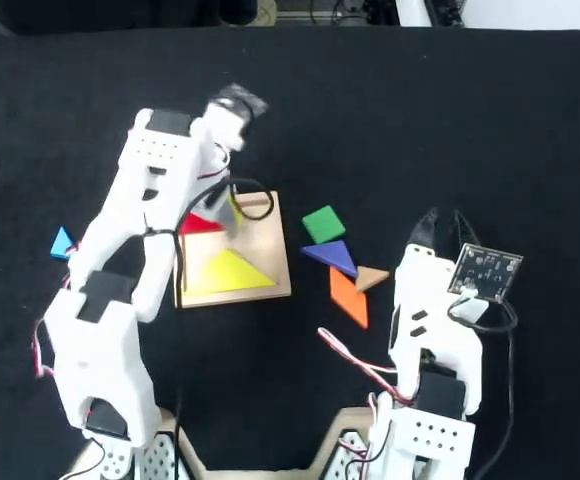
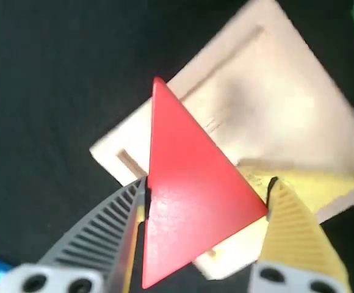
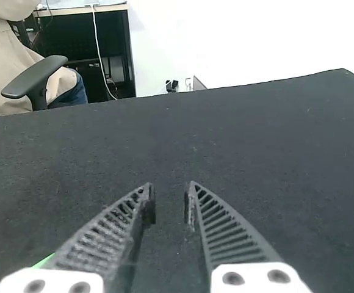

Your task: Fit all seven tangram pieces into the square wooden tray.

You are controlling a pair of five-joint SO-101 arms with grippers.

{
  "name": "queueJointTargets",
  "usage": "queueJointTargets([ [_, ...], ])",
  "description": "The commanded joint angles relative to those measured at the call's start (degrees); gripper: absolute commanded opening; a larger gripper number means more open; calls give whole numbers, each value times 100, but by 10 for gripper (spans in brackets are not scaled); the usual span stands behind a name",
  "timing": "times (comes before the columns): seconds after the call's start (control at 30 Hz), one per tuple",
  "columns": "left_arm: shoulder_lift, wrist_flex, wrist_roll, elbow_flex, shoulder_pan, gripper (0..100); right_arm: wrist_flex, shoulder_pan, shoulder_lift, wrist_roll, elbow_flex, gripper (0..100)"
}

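Left gripper [image 2: 207, 189] pinches the red triangle [image 2: 189, 177], one grey finger and one yellow finger pressed on opposite edges. The piece sits right between the fingertips, point away from the wrist, over the far left part of the tray [image 1: 282, 250]. Cannot tell whether it touches the tray floor.

Right gripper [image 3: 168, 204] is on the right side of the table [image 1: 470, 120], fingers a narrow gap apart with nothing between them. It is well apart from the tray, and the loose pieces lie between the two.

Count: one square wooden tray, seven pieces.
- One yellow triangle [image 1: 232, 270], large, flat in the near half of the tray.
- One red triangle (the held one), also large.
- One green square [image 1: 322, 224], just right of the tray.
- One purple triangle [image 1: 332, 255], just near of the green square.
- One orange parallelogram [image 1: 350, 296], near side of the purple triangle, touching or almost.
- One tan triangle [image 1: 372, 277], small, against the orange piece's right side.
- One light blue triangle [image 1: 62, 243], small, alone far left of the tray, beyond the left arm.
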Motion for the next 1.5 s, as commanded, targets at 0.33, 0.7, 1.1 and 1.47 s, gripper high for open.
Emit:
queueJointTargets([
  [0.33,-2400,-2286,4431,3442,-321,199,-132,-70,57,-44,4,96],
  [0.7,-2418,-3086,3982,4031,-435,199,-105,-79,57,-44,4,96],
  [1.1,-2418,-3086,4237,4242,-391,199,-114,-88,57,-44,4,96],
  [1.47,-2418,-3297,4308,4277,-321,209,-114,-88,57,-44,4,96],
])
